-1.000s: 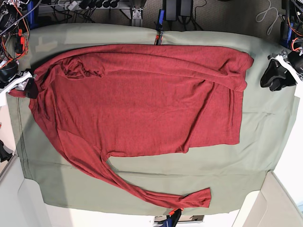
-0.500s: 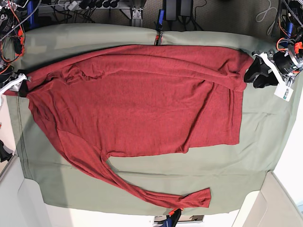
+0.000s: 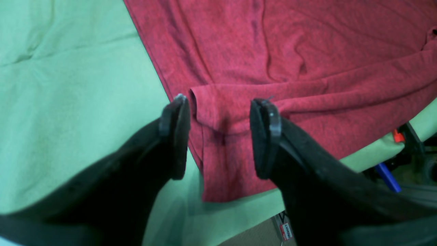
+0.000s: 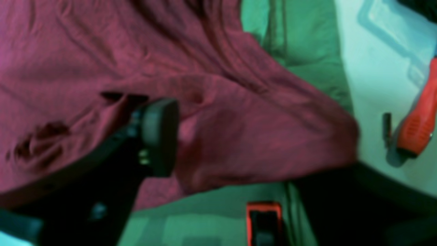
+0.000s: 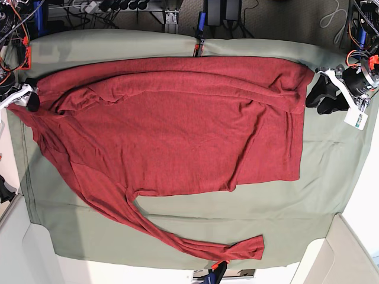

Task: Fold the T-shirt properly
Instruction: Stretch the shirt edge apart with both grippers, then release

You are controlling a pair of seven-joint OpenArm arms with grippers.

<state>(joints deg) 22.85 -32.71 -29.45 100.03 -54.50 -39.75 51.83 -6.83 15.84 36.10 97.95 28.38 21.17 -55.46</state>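
The dark red T-shirt (image 5: 177, 130) lies spread across the sage-green cloth (image 5: 320, 177), with one long sleeve (image 5: 177, 236) trailing toward the near edge. My left gripper (image 5: 320, 94) sits at the shirt's far right corner. In the left wrist view it (image 3: 222, 112) is open, its fingers (image 3: 264, 112) straddling a folded strip of the shirt (image 3: 307, 51) without pinching it. My right gripper (image 5: 26, 97) is at the shirt's left edge. Its jaws (image 4: 252, 160) stand wide apart, one finger (image 4: 158, 136) on top of the shirt (image 4: 102, 51) and the other under draped fabric.
Cables and electronics (image 5: 118, 6) line the far edge behind the table. White bins (image 5: 349, 254) sit at the near corners. An orange-handled tool (image 4: 416, 126) lies on the white surface past the cloth's edge. Small clamps (image 5: 198, 44) hold the cloth at the far and near edges.
My right gripper drew the shirt's left edge outward, then widened its jaws. My left gripper moved in from the right to the shirt's corner.
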